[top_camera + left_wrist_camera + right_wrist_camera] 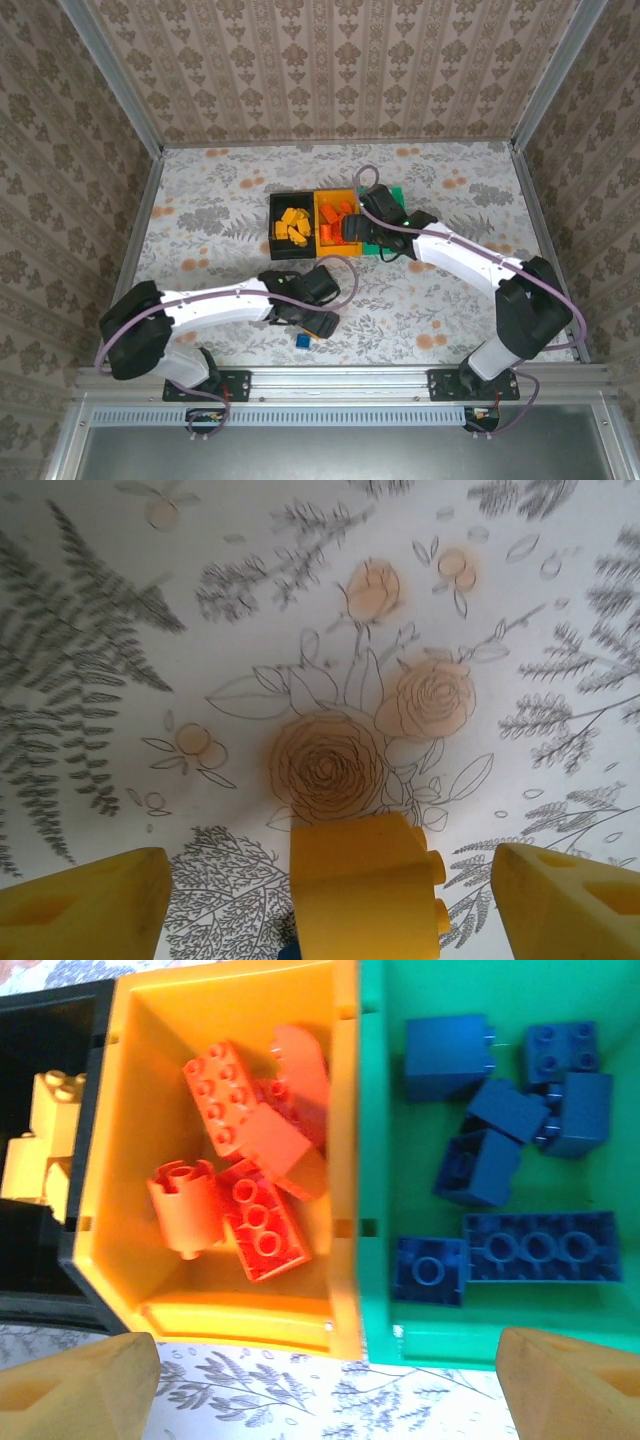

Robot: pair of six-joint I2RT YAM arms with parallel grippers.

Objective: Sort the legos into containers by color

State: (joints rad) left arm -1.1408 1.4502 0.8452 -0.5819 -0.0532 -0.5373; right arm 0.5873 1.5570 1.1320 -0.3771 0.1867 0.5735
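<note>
Altogether three bins: black bin (50, 1015), yellow bricks (45, 1130); orange-yellow bin (230, 1310), some five red-orange bricks (225, 1100); green bin (400, 1190), seven blue bricks (540, 1250). Spread wide: right gripper (325, 1360), and left gripper (325, 865) around a lone yellow brick (360, 880), untouched.

Desk (220, 200): pale surface printed with grey ferns, leaf sprays and orange roses (325, 765). Walls (330, 70): beige damask wallpaper at the back and on both sides. Metal frame posts (110, 75): slanting up from the desk's far corners. Metal rail (340, 380): spanning the desk's near edge.
</note>
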